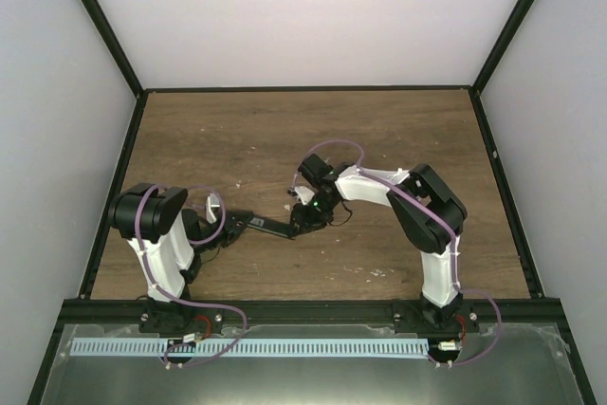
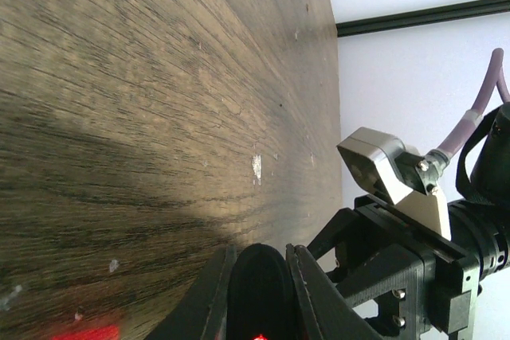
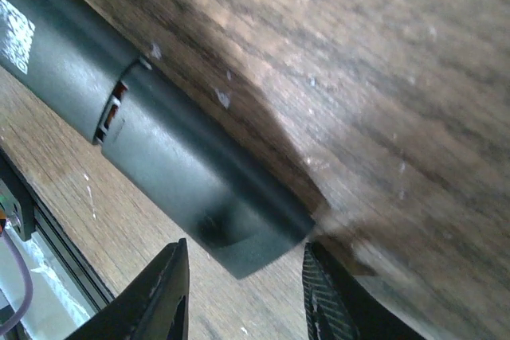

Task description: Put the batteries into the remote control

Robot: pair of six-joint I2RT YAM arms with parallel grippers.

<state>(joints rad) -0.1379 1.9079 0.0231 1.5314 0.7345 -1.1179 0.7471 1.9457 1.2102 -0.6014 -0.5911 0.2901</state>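
The remote control (image 1: pixel 272 227) is a slim black bar held just above the wooden table (image 1: pixel 398 139), pointing right. My left gripper (image 1: pixel 235 227) is shut on its left end; in the left wrist view the fingers (image 2: pixel 217 292) squeeze the rounded black end (image 2: pixel 259 288), where a red light glows. My right gripper (image 1: pixel 306 217) is at the other end. In the right wrist view it (image 3: pixel 244 248) stands open, its fingertips either side of the remote's square end (image 3: pixel 239 228) with a gap on each side. A seam (image 3: pixel 111 121) crosses the remote's body. The batteries are out of view.
White specks of debris lie on the table (image 1: pixel 377 272), one of them ahead of the left fingers (image 2: pixel 256 166). The black frame rail (image 1: pixel 285 308) runs along the near edge, and white walls close in the other sides. The right arm's wrist (image 2: pixel 398 276) is across the remote from the left gripper.
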